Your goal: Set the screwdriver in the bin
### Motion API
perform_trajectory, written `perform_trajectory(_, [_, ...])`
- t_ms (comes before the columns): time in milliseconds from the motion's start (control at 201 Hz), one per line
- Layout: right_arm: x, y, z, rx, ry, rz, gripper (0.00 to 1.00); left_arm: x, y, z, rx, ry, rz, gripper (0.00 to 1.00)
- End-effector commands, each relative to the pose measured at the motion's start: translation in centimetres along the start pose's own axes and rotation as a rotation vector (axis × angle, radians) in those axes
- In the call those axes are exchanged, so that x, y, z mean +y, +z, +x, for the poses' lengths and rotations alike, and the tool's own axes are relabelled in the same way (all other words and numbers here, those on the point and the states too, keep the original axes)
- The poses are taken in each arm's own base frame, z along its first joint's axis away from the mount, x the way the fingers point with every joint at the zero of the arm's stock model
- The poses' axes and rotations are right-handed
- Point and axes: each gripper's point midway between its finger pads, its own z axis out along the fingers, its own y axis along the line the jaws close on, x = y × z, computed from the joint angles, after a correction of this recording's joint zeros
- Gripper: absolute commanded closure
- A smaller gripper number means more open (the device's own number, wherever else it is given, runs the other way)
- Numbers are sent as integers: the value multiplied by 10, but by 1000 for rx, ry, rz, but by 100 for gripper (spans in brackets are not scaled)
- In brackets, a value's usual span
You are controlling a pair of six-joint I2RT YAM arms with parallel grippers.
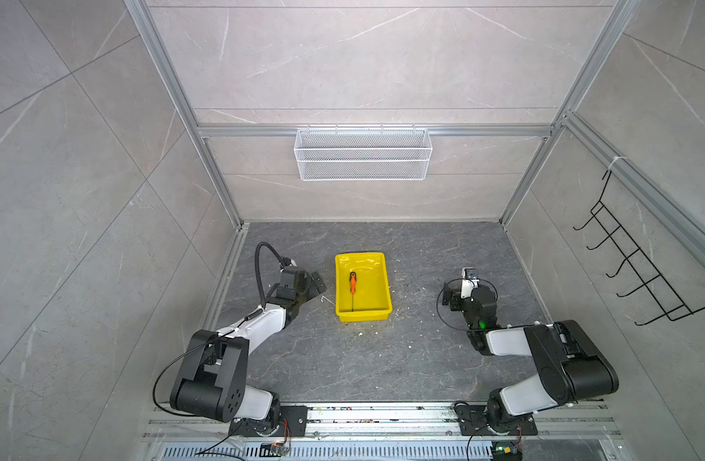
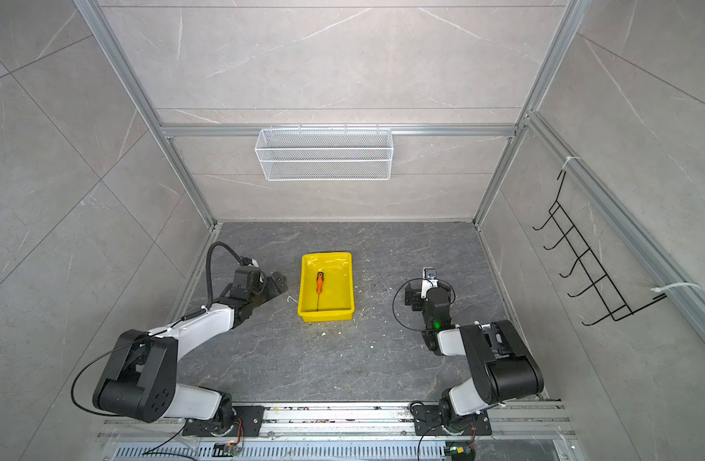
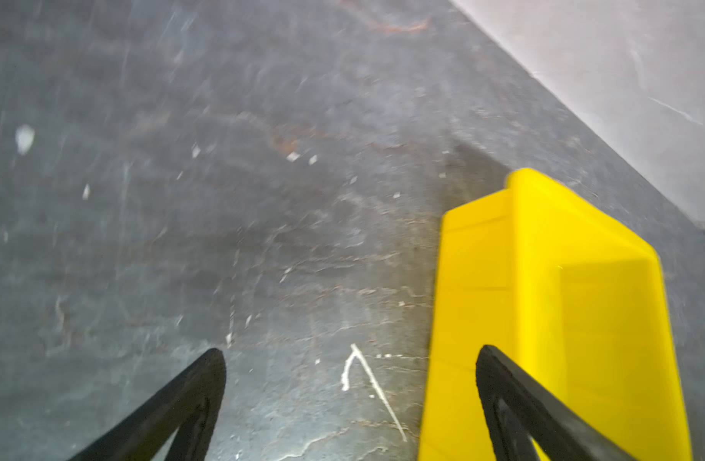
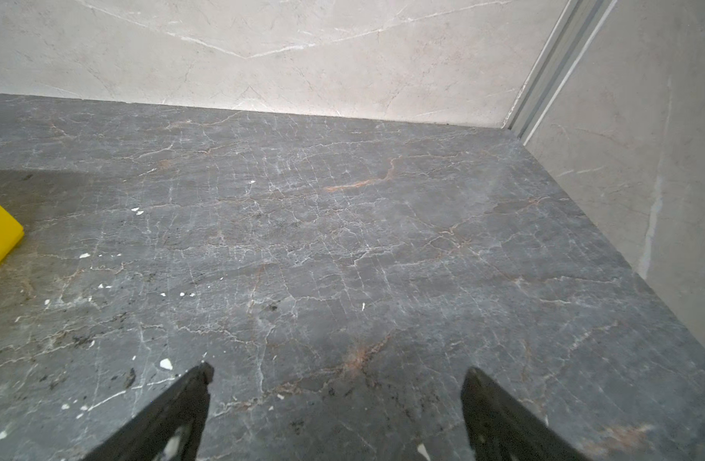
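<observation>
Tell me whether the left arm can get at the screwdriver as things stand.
Probably yes: the left gripper is open beside the bin, the screwdriver lies uncovered inside, and only the low wall intervenes.

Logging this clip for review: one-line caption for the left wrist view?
Left gripper open above the dark stone table, the yellow bin close beside one of its fingers.

On the dark veined slab [image 1: 383, 359], the bin [image 1: 363, 317] is set just twelve o'clock of centre; white flecks [image 4: 166, 363] are scattered around.
</observation>
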Motion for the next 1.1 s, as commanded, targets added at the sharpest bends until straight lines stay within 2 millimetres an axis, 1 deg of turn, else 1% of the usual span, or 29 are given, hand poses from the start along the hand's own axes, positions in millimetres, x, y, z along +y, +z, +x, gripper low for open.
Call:
perform_trajectory(0, [4,3,-6,-9,-1,-32,1,6,-26,-28,-82,242,-112,0])
perform_trajectory(40, [4,3,-7,-7,1,-34,1,20,-33,-37,-108,310,-209,0])
perform_trajectory(70, [3,3,-7,-7,2,-33,1,32,-39,-46,-155,346,-286,0])
perform_trajectory(110, [3,3,-7,-6,2,-34,1,41,-43,-56,-241,418,-343,0])
perform_trajectory(164, [3,3,-7,-7,2,-35,1,46,-46,-57,-353,531,-357,0])
perform_trajectory(224, [3,3,-6,-6,2,-35,1,60,-54,-55,-436,548,-410,0])
perform_trajectory(289, [3,3,-7,-7,2,-35,1,70,-55,-51,-429,559,-459,0])
perform_trajectory(368, [3,3,-7,-7,2,-36,1,73,-50,-51,-375,577,-500,0])
perform_trajectory(448, [4,3,-7,-7,2,-36,1,72,-35,-47,-354,619,-493,0])
perform_trajectory(488, [3,3,-7,-7,3,-36,1,76,-29,-46,-375,595,-489,0])
perform_trajectory(562, [3,3,-7,-8,3,-36,1,90,-16,-39,-377,551,-463,0])
perform_trajectory(612, [3,3,-7,-7,3,-35,1,101,-17,-43,-384,520,-506,0])
perform_trajectory(667, [3,3,-7,-8,3,-35,1,109,-12,-45,-394,479,-454,0])
perform_trajectory(717, [3,3,-7,-7,2,-36,1,128,-15,-48,-406,395,-444,0])
perform_trajectory(777, [3,3,-7,-6,3,-37,1,136,-11,-44,-372,329,-359,0])
perform_trajectory(782, [3,4,-7,-6,3,-36,1,139,-11,-42,-370,325,-364,0])
perform_trajectory(801, [4,4,-7,-7,3,-38,1,137,-10,-42,-379,318,-323,0])
perform_trajectory(806, [3,4,-7,-7,3,-37,1,139,-10,-40,-377,314,-327,0])
perform_trajectory(851, [3,4,-7,-5,2,-37,1,138,-6,-34,-380,323,-285,0])
perform_trajectory(886, [3,4,-7,-5,3,-39,1,136,-6,-38,-408,329,-279,0])
perform_trajectory(941, [4,4,-6,-4,2,-40,1,137,-5,-33,-374,323,-278,0])
perform_trajectory(1090, [4,4,-6,-4,3,-41,1,137,-6,-35,-386,327,-281,0])
